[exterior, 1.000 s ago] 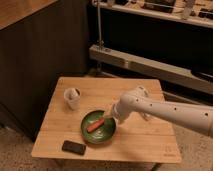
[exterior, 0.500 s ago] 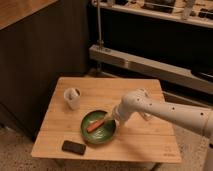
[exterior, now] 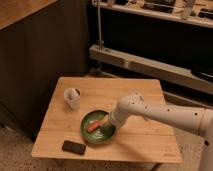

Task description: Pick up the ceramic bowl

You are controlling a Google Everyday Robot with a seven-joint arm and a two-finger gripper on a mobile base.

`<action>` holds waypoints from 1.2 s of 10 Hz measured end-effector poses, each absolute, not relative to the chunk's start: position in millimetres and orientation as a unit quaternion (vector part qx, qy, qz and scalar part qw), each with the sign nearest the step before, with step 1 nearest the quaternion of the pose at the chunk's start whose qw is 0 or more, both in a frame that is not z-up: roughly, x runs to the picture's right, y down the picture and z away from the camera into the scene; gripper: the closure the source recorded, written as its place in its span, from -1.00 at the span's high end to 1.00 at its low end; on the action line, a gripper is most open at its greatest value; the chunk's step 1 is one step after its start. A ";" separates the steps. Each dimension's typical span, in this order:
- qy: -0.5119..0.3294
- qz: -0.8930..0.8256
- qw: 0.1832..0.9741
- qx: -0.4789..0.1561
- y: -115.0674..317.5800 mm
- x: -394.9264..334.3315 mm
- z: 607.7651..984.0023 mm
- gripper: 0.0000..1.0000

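The ceramic bowl (exterior: 96, 129) is a shallow dark-green dish on the wooden table (exterior: 145, 140), near its front middle. An orange-red object (exterior: 93, 126) lies inside it. My gripper (exterior: 108, 121) comes in from the right on a white arm (exterior: 165, 114) and sits at the bowl's right rim, low over it. Its tips are down at the rim.
A small white mug (exterior: 73, 98) stands behind and left of the bowl. A black flat device (exterior: 74, 147) lies near the table's front edge. A dark cabinet stands at the left, a metal shelf rack (exterior: 150, 62) behind the table.
The arm has lowered and moved a little left, bringing the gripper down onto the bowl's right rim. The bowl, mug and device have not moved.
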State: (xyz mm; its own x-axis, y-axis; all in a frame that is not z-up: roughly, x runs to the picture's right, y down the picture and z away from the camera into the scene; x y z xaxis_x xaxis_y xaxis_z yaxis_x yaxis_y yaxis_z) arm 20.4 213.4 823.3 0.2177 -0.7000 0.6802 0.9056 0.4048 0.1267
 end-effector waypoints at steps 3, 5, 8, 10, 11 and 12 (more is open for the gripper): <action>-0.342 -0.521 0.767 -0.150 200.3 23.0 812.3 -0.19; -0.341 -0.524 0.766 -0.150 192.7 22.3 802.2 -0.59; -0.345 -0.526 0.764 -0.147 191.6 22.7 801.0 -0.96; -0.348 -0.528 0.762 -0.142 173.0 25.1 783.3 -0.96; -0.349 -0.529 0.761 -0.140 161.6 25.0 771.2 -0.96; -0.352 -0.530 0.759 -0.138 154.4 26.5 764.5 -0.96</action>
State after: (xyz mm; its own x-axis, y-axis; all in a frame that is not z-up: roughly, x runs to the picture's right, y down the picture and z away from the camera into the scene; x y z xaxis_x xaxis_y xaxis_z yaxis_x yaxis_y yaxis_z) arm 26.5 154.4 764.5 0.1907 -0.7076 0.6804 0.9020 0.3998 0.1630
